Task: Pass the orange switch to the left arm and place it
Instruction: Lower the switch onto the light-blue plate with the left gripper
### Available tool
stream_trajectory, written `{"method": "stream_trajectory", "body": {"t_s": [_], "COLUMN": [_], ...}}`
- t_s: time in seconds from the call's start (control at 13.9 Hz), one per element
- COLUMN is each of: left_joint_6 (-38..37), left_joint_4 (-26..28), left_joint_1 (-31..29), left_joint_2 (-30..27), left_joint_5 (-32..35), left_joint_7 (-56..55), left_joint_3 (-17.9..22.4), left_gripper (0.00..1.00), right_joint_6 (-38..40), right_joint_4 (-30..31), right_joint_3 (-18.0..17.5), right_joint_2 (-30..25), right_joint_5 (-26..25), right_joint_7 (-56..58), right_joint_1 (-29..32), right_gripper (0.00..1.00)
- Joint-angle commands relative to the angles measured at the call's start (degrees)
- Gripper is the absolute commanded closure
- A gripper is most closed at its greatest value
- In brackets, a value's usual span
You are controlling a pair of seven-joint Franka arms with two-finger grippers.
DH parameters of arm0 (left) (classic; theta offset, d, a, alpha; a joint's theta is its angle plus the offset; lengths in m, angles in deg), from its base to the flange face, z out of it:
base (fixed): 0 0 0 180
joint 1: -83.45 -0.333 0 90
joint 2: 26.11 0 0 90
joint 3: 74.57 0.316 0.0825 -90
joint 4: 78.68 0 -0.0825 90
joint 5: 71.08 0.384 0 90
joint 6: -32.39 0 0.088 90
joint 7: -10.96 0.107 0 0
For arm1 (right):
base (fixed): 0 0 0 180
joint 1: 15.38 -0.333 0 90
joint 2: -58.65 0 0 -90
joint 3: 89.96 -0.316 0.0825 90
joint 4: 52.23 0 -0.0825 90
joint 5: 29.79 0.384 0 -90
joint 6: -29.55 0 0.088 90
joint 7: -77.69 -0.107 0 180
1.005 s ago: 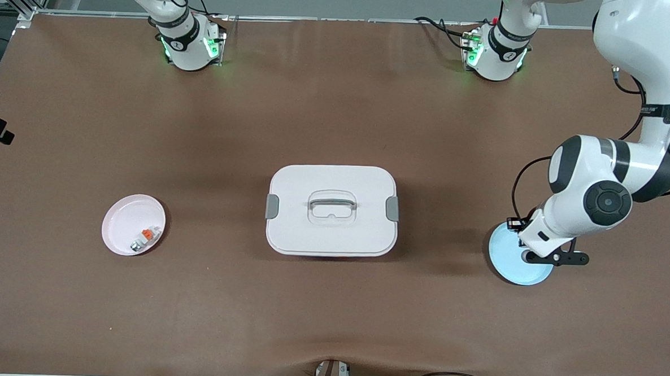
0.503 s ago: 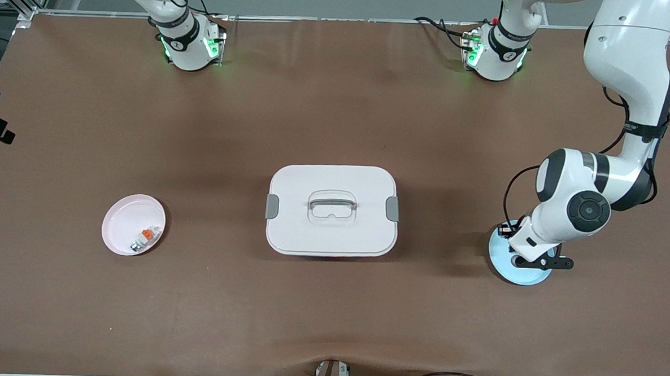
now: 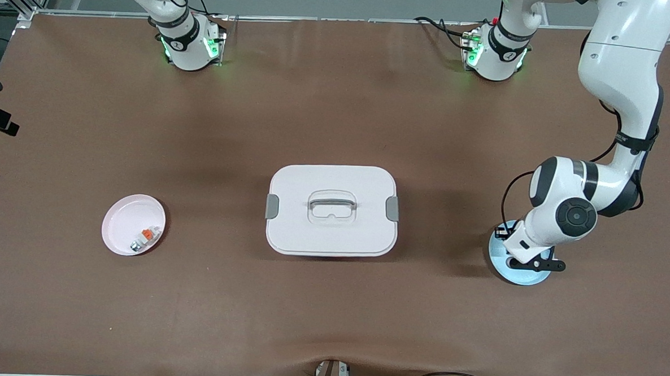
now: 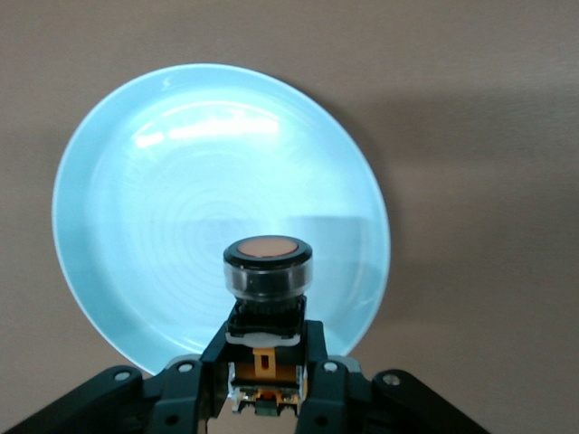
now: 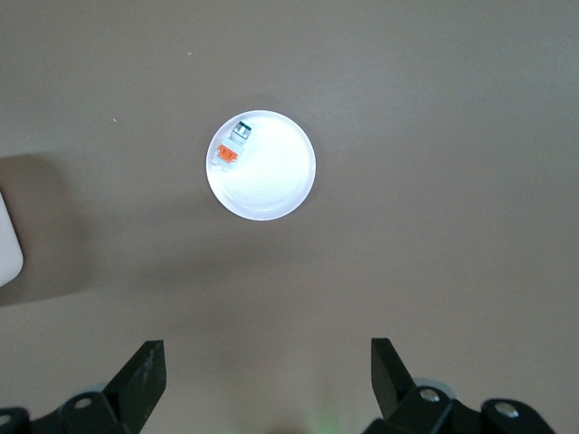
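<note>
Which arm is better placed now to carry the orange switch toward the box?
Left. Its tool is shut on the orange switch above the blue plate; the right tool hangs open, high over the pink plate.

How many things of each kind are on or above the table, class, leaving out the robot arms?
Plates: 2, pink plate and blue plate
Boxes: 1, box
Switches: 1, orange switch
Small white-and-grey pieces: 1, piece
Total: 5

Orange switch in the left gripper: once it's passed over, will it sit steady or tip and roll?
The orange switch, clamped in the left gripper over the blue plate, looks rigid and probably light. Its round cap looks wider than its blocky body, so it may topple. On its side it could roll a little.
</note>
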Motion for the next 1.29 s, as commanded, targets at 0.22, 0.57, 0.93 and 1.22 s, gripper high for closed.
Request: {"method": "stream_trajectory", "body": {"t_s": [0.22,0.57,0.93,1.22], "left_joint_6": [5.22,6.11,4.63,-6.07], "left_joint_4": [-0.17,-0.17,-0.61,-6.21], "left_joint_1": [-1.70,-3.46,-3.81,-3.72], "left_joint_2": [2.14,2.76,-1.09,-5.84], "left_joint_5": [2.15,4.70,4.35,3.91], "left_joint_7": [-0.75,-0.58,-0.40,0.30], "left_joint_3": [0.17,0.17,-0.18,-0.27], "left_gripper": [1.00,0.62,0.00,0.00], "right_joint_6": [0.79,1.58,1.05,0.17], "right_joint_4": [1.42,1.07,1.16,1.95], "right_joint_3": [-0.86,-0.68,-1.21,-1.12], "right_joint_2": [-2.75,-3.10,-3.98,-5.03], "right_joint_5": [2.40,2.84,2.22,2.22], "right_joint_7": [0.18,-0.97,-0.27,0.00], "right_joint_1": [1.31,2.36,1.49,0.26], "right_gripper": [0.00,0.00,0.00,0.00]}}
